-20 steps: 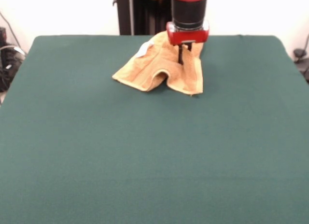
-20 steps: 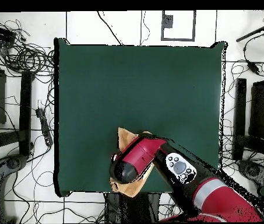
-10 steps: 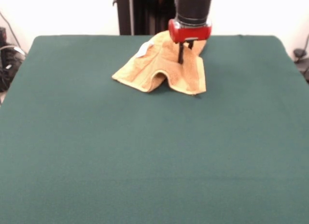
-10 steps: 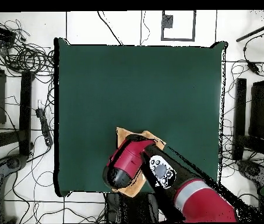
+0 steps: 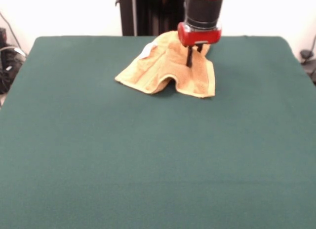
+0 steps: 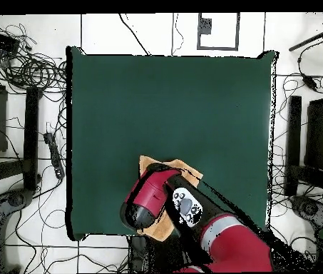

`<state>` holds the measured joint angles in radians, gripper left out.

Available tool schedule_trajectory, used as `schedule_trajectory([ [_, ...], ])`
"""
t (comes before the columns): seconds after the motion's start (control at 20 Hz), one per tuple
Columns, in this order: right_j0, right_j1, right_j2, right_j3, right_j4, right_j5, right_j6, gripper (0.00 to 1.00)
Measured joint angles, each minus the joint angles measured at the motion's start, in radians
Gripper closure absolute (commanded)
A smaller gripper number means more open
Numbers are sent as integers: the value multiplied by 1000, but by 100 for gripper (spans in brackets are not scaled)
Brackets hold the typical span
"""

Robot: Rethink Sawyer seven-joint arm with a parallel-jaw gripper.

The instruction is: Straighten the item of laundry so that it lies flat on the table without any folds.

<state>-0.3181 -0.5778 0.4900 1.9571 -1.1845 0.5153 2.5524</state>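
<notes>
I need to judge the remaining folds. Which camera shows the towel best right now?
The front view: the towel shows almost whole, with a raised arch-shaped fold on its near edge and the gripper down on it. Overhead, the arm covers most of the towel; only corners peek out.

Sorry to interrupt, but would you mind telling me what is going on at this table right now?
The red and black robot arm is working on an orange-tan towel at the far edge of the green table, near its pedestal. Its hand is down on the right part of the cloth, fingers shut on it. The towel is not flat: a fold humps up in the middle of its near edge.
</notes>
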Motion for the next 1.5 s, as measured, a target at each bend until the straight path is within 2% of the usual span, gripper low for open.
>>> schedule_trajectory([
  [0.35,34,31,-23,-42,24,6,0,100],
  [0.8,71,39,-74,-72,101,10,0,100],
  [1.15,64,42,-82,-79,142,10,0,100],
  [1.5,16,47,-60,-81,213,9,0,100],
])
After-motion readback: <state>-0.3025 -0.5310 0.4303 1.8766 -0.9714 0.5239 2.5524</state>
